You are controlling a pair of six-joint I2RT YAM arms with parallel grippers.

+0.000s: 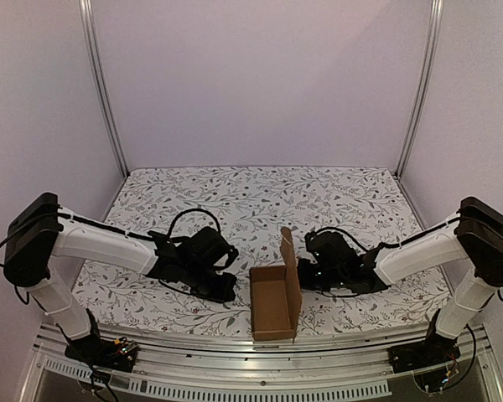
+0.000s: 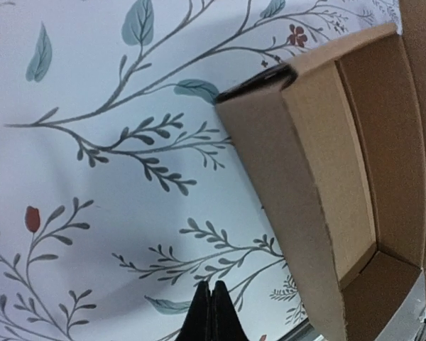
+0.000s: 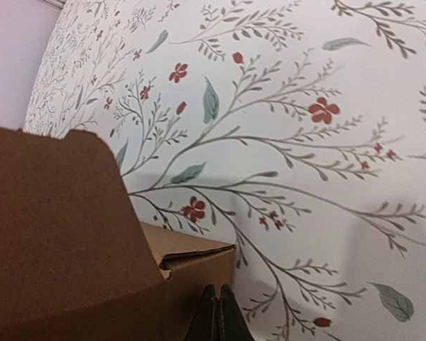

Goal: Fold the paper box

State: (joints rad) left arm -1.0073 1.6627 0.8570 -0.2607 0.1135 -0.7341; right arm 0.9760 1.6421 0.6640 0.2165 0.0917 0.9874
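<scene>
The brown cardboard paper box point(image 1: 274, 303) stands open-topped near the table's front edge, between my two arms, with its lid flap point(image 1: 290, 266) raised along its right side. In the left wrist view the box point(image 2: 355, 177) fills the right side, its inside showing. In the right wrist view the box's flap point(image 3: 57, 234) fills the lower left. My left gripper point(image 1: 225, 289) is shut and empty, just left of the box; its fingertips point(image 2: 211, 302) hang over bare cloth. My right gripper point(image 1: 307, 276) is shut and empty, close to the raised flap; its fingertips point(image 3: 217, 302) sit beside the box wall.
The table is covered by a white cloth with a floral print point(image 1: 251, 201). A metal rail point(image 1: 235, 347) runs along the front edge just below the box. White walls with metal posts point(image 1: 105, 92) enclose the back and sides.
</scene>
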